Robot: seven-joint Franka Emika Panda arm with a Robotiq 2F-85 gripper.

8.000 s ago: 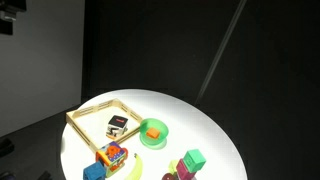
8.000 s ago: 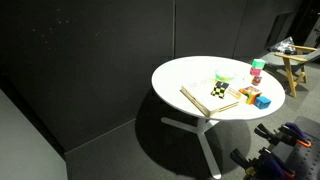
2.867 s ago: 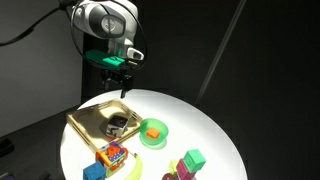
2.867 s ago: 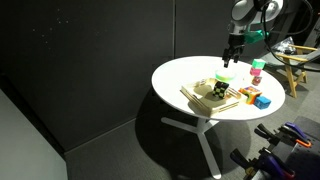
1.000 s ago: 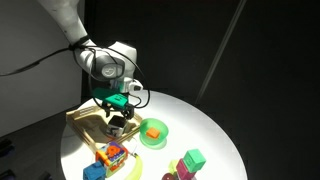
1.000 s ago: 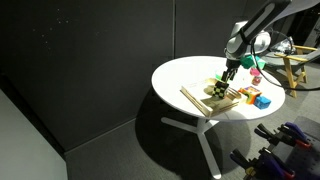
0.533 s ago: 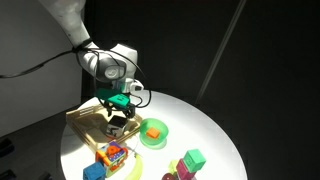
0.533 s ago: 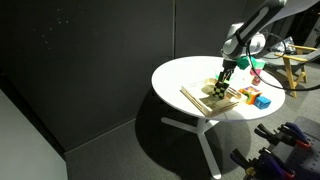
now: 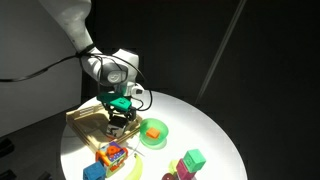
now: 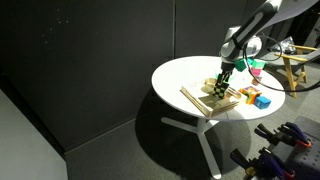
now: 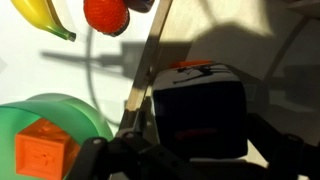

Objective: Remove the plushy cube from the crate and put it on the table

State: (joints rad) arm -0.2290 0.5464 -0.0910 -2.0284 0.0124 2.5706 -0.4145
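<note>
Pincer is down inside the crate on the bench, with its fingers spread to either side of the plushy cube. The cube sits between them in the crate, and we can't tell whether the pads actually touch it. In the wrist view the crate rim runs just beside the cube on one flank of the pincer; past that rim sit a green bowl holding an orange block, and farther out a banana and a red round piece.
</note>
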